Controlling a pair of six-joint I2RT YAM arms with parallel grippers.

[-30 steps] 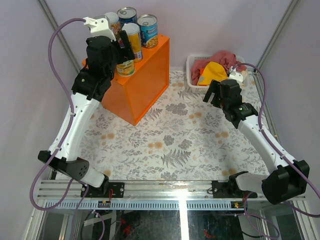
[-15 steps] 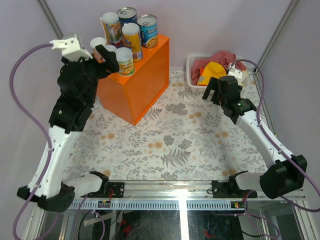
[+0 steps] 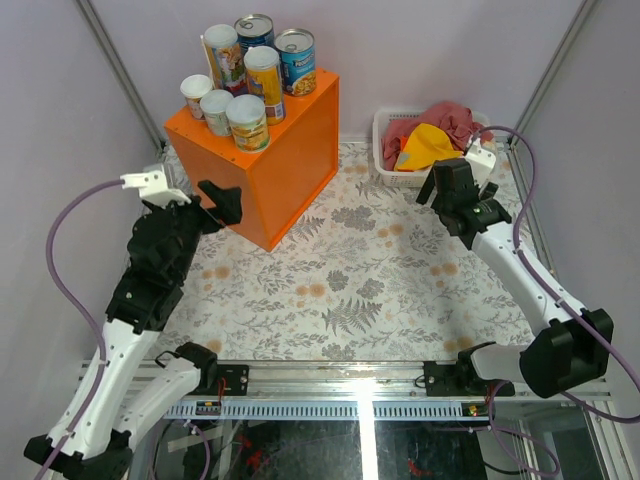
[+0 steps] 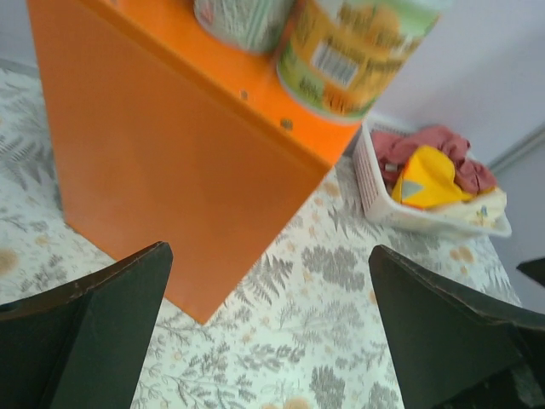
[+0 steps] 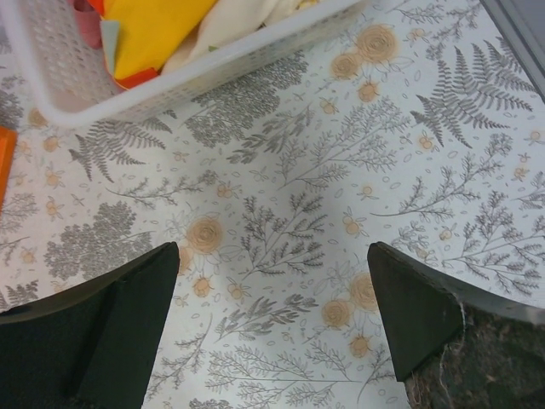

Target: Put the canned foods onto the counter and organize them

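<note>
The orange counter [image 3: 285, 175] stands at the far left. Several cans stand on its top: two blue ones [image 3: 296, 58] at the back, two tall yellow tubes [image 3: 264, 82], two short white-topped cans [image 3: 196, 92] and a yellow-green can [image 3: 247, 122] at the front. My left gripper [image 3: 200, 200] is open and empty, in front of the counter's near-left side and clear of it. In the left wrist view the counter's side [image 4: 170, 153] and the yellow-green can [image 4: 353, 51] show above the open gripper [image 4: 272, 341]. My right gripper [image 3: 455, 190] is open and empty over the mat near the basket; it also shows in the right wrist view [image 5: 272, 332].
A white basket [image 3: 384, 150] of red and yellow cloths stands at the far right; its wall also shows in the right wrist view [image 5: 170, 77] and the left wrist view [image 4: 383, 204]. A floral mat [image 3: 350, 290] covers the table. Metal frame posts stand at the back corners.
My left arm has pulled back from the counter's top and dropped down toward the near left, gripper empty. The yellow-green can stays on the counter. My right gripper has shifted slightly right.
</note>
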